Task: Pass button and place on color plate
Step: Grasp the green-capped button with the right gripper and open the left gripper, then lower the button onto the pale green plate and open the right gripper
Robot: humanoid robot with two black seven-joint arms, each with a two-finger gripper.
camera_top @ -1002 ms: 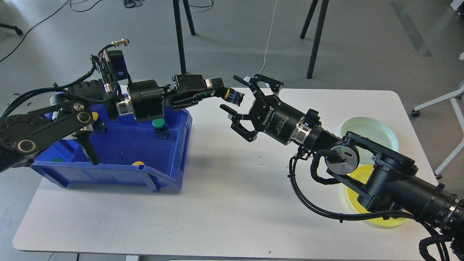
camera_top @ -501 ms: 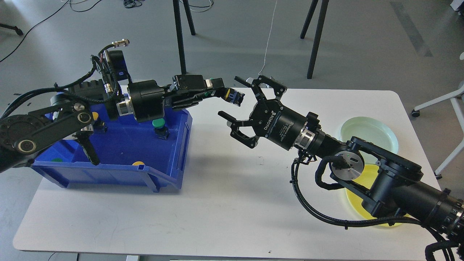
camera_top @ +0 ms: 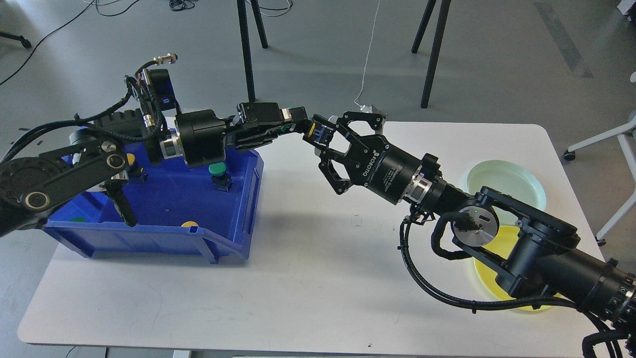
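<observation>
My left gripper [camera_top: 286,127] reaches right from over the blue bin and is shut on a button [camera_top: 319,134] with yellow and black on its dark blue body, held in the air above the table's back middle. My right gripper [camera_top: 323,136] comes in from the right. Its two fingers [camera_top: 343,122] have closed in above and below the same button and appear to touch it. A yellow plate [camera_top: 492,241] and a pale green plate [camera_top: 507,181] lie at the right of the table, partly hidden by my right arm.
The blue bin [camera_top: 164,211] stands at the left of the white table [camera_top: 308,278] and holds a green button [camera_top: 217,170] and yellow buttons [camera_top: 190,224]. Black stand legs [camera_top: 246,49] rise behind the table.
My right gripper stayed nearly in place at the button and its wide-open fingers closed in around it. My left gripper stayed in place with the button.
</observation>
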